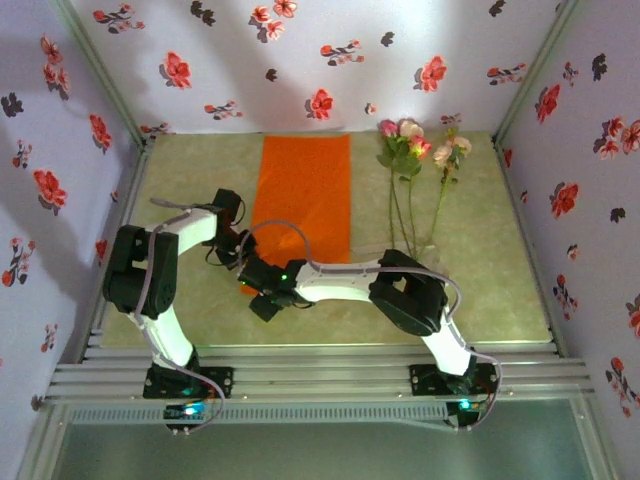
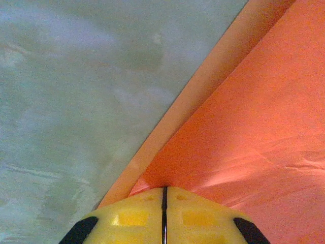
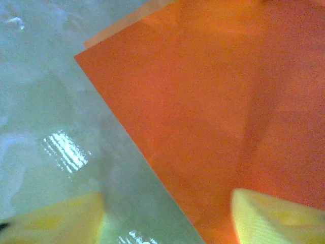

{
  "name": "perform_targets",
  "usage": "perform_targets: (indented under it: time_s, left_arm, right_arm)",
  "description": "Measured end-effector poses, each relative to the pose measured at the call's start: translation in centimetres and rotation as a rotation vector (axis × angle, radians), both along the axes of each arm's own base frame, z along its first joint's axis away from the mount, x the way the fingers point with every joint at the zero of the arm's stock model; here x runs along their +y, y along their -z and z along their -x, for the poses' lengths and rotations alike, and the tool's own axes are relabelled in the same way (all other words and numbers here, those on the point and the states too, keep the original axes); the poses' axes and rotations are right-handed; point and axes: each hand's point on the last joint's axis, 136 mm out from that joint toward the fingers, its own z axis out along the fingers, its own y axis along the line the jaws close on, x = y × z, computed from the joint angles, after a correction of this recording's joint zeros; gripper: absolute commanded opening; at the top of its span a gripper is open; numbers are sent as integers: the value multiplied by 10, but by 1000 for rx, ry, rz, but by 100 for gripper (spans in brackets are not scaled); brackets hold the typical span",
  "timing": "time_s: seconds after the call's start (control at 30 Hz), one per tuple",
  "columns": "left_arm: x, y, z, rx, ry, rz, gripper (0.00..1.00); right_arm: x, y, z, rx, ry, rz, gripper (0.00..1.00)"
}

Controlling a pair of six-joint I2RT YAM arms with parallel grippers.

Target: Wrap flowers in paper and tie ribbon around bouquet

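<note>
Here the left gripper [image 2: 164,198] is pinched together on the orange paper [image 2: 244,127] at its edge. The right gripper [image 3: 167,218] has its fingers apart — one over paper, one over the table [image 3: 45,101].

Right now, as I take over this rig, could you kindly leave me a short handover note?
The left gripper is shut, pinching the paper at its near-left edge.
The right gripper is open, straddling the paper's edge nearby.
The paper lies spread on the table; the flowers lie loose to its right, blooms far.
Done: nothing wrapped yet.
Left: flowers onto paper, wrap, tie ribbon.
</note>
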Motion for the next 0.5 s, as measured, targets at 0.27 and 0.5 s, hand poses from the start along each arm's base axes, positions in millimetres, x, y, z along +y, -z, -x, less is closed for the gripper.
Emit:
perform_targets:
  time_s: [0.27,0.5]
  left_arm:
    - [-3,-6,-3,-17,4,-2,35]
    - [3,-45,-1,-83,-18,-29,54]
  right_arm:
    - [-3,1,-10,18,60,-15,4]
    - [-17,-2,-25,113,146,-83,0]
